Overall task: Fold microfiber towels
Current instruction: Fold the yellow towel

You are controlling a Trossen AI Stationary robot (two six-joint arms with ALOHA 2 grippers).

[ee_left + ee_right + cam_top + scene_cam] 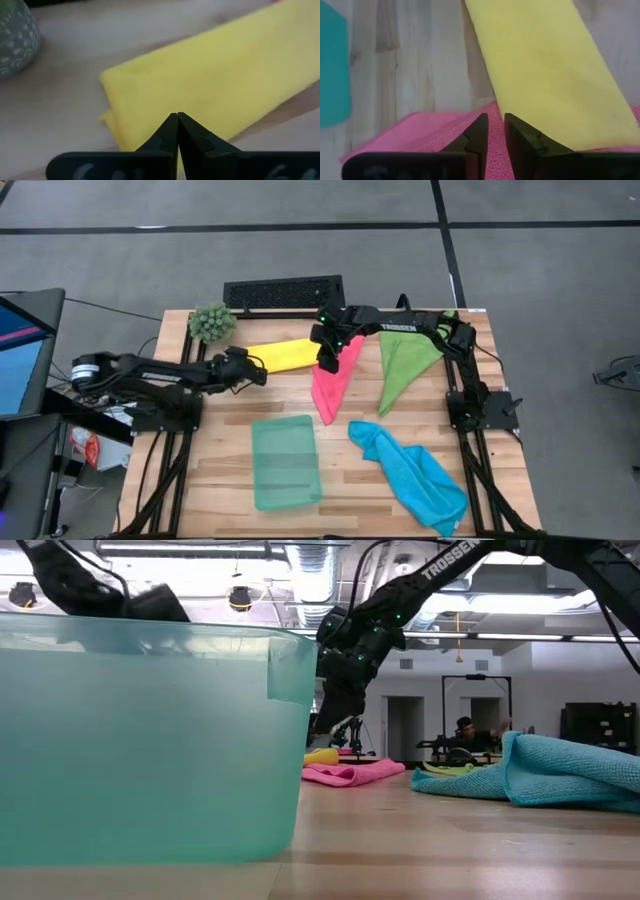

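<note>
Yellow towel [283, 355] is seen folded into a long strip at about 11 o'clock from table centre, lying flat on the wood, one end overlapping the pink towel [333, 380]; this reads as a finished or near-finished fold. Pink towel lies as a narrow wedge at 12 o'clock, green towel [403, 365] as a similar wedge at 1 o'clock, blue towel [415, 475] crumpled and unfolded at 5 o'clock. Left gripper [177, 122] is held over the free end of the yellow strip, fingers pressed fully together with no cloth seen between them, so nothing is judged held. Right gripper [495, 131] sits at the pink towel's upper edge beside the yellow strip, jaws narrowly parted; whether pink cloth is pinched cannot be told. Tray [285, 462] stands at 7 o'clock, plant ball [211, 323] at 10 o'clock, both clear of the folding area
</note>
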